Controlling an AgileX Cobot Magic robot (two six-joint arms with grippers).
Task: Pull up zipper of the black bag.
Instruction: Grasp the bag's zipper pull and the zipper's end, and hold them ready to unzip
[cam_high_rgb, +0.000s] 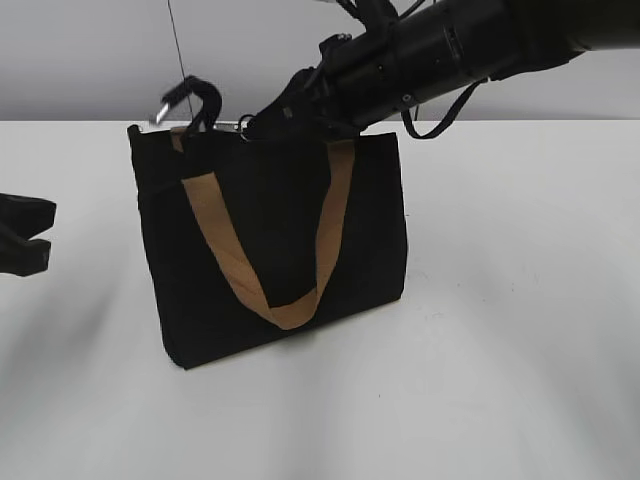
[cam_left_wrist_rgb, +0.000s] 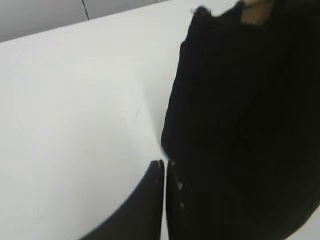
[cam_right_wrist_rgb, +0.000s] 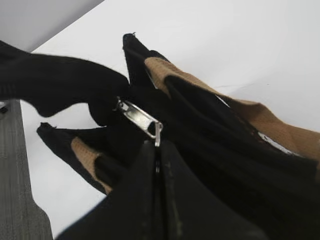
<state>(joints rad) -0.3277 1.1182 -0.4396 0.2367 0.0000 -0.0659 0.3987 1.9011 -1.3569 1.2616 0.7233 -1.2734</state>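
The black bag (cam_high_rgb: 275, 240) stands upright on the white table, its tan strap handle (cam_high_rgb: 270, 290) hanging down the front. My right arm reaches in from the upper right to the bag's top edge. My right gripper (cam_high_rgb: 248, 124) is shut on the silver pull tab (cam_right_wrist_rgb: 139, 119) of the zipper, near the middle-left of the top; its fingertips (cam_right_wrist_rgb: 157, 146) pinch the tab's end. The bag's mouth (cam_right_wrist_rgb: 200, 115) gapes open beside the tab. My left gripper (cam_high_rgb: 25, 235) is shut and empty, left of the bag; the left wrist view shows its jaws (cam_left_wrist_rgb: 165, 165) before the bag's side (cam_left_wrist_rgb: 240, 125).
A black curved strip with a silver tip (cam_high_rgb: 188, 98) rises above the bag's top left corner. The white table (cam_high_rgb: 520, 330) stretches around the bag. A grey wall (cam_high_rgb: 90, 60) lies behind, with a thin dark cable (cam_high_rgb: 178, 45) hanging down it.
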